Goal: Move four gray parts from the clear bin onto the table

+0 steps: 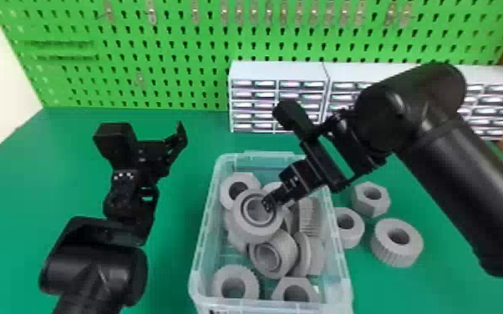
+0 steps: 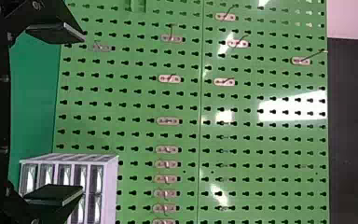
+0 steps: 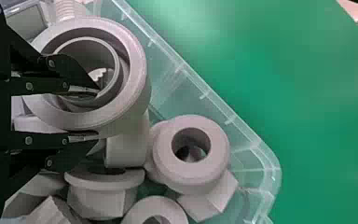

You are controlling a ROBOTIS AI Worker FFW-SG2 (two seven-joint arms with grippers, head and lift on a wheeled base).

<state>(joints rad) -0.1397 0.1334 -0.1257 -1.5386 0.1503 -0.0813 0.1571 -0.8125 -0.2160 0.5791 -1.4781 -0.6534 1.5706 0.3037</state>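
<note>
My right pincer (image 1: 267, 203) is gripping a big gray ring (image 1: 241, 227) inside the clear bin. In the right wrist view, one flat black finger (image 3: 85, 91) is in the hole and the other is outside, so they pinch the ring's wall. The ring is round, with a smooth rim and more circles inside it. It is over the other gray parts, but I can't tell if it touches the ones below. The bin (image 1: 203, 250) is see-through plastic with round corners. Near its front end are a bumpy-edged wheel (image 1: 220, 284) and a nut (image 1: 280, 292) with flat sides. A tube (image 1: 286, 248) lies tilted in the middle, and another nut (image 1: 248, 179) is close to the back. The bin's side stands between my ring and three gray parts on the smooth green surface (image 1: 171, 259): a six-sided nut (image 1: 359, 203), a round part (image 1: 351, 238) and a wide part (image 1: 393, 255) with little ridges around its side. My left pincer (image 1: 154, 150) is wide open and empty, left of the bin. Behind is a green board (image 1: 179, 54) full of holes, with metal hooks (image 1: 224, 12). White drawers (image 1: 278, 71) stand in front of it, and my right arm (image 1: 463, 175) covers some of them.
</note>
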